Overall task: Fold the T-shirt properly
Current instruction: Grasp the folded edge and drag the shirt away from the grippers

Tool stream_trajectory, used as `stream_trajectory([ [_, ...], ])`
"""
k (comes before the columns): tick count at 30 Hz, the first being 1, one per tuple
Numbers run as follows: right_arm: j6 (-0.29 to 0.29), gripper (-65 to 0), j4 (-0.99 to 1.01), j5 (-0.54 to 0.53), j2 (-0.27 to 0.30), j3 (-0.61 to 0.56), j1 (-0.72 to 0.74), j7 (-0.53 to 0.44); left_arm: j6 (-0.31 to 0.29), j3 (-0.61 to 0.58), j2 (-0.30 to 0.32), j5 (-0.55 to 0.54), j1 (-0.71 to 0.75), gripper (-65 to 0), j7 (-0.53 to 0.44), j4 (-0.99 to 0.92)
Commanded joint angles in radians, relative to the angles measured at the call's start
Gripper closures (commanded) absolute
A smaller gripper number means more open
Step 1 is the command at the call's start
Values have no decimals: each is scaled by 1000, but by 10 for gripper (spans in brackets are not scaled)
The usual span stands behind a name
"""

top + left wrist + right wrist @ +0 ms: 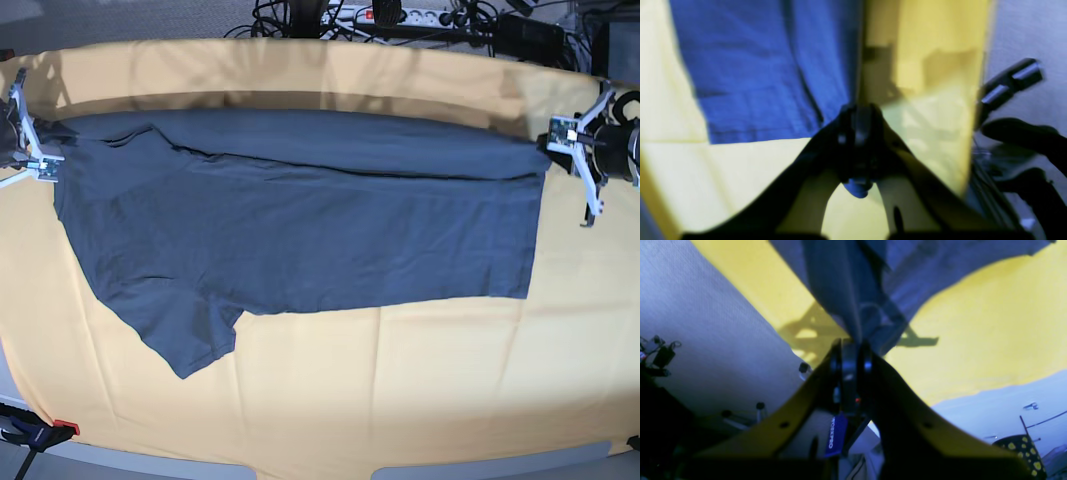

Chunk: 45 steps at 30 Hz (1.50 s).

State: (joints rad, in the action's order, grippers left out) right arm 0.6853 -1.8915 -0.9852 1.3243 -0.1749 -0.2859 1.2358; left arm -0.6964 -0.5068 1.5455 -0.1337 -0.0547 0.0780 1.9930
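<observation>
Two grippers at opposite ends of the T-shirt (300,215), both pinched tight on fabric. Left gripper (556,138) at the right edge of the base view, jaws pressed together on the upper right corner of the shirt; in the left wrist view, left gripper (857,111) clamped on a fold of blue cloth, with a small tuft poking out below the jaws. Right gripper (48,150) at the left edge of the base view, closed on the upper left corner of the garment; in the right wrist view, right gripper (850,345) shut around a gathered bunch of dark blue-grey fabric rising away from it, a blue printed object in the background.

Spread flat across the yellow-orange cloth (400,380), lengthwise from side to side, stretched between the two claws along its far edge. Folded over once along that far edge, a long band of doubled fabric running nearly the full width. One sleeve (185,335) jutting toward the near left corner, lying flat. Near hem roughly straight, slight wrinkles across the body.

Beyond the cloth's far edge, a tangle of cables and a power strip (400,15) on the floor. Near the bottom left corner, a black clamp with red tip (40,432) on the table edge.
</observation>
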Motion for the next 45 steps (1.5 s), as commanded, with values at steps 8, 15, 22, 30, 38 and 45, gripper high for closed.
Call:
stream_trajectory([
  [8, 13, 0, -6, -100, 31, 13, 11, 105, -2, 11, 8, -7, 11, 0, 0, 37],
  [15, 13, 0, -6, -100, 31, 13, 12, 105, -2, 11, 8, -12, 10, 0, 1, 37],
  [22, 13, -420, -6, -100, 32, 13, 15, 114, -2, 11, 8, -166, 9, -396, 134, 37],
  [30, -63, -419, -6, -77, 56, 13, 135, 93, 62, 11, 8, -374, -132, -395, 322, 55],
  [38, -140, -419, -4, 16, 55, 13, 317, 8, 511, 12, -146, -464, -402, -394, 490, -162],
  [45, -186, -419, -4, 105, 49, 13, 330, -33, 488, 252, -467, -622, -453, -394, 517, -723],
])
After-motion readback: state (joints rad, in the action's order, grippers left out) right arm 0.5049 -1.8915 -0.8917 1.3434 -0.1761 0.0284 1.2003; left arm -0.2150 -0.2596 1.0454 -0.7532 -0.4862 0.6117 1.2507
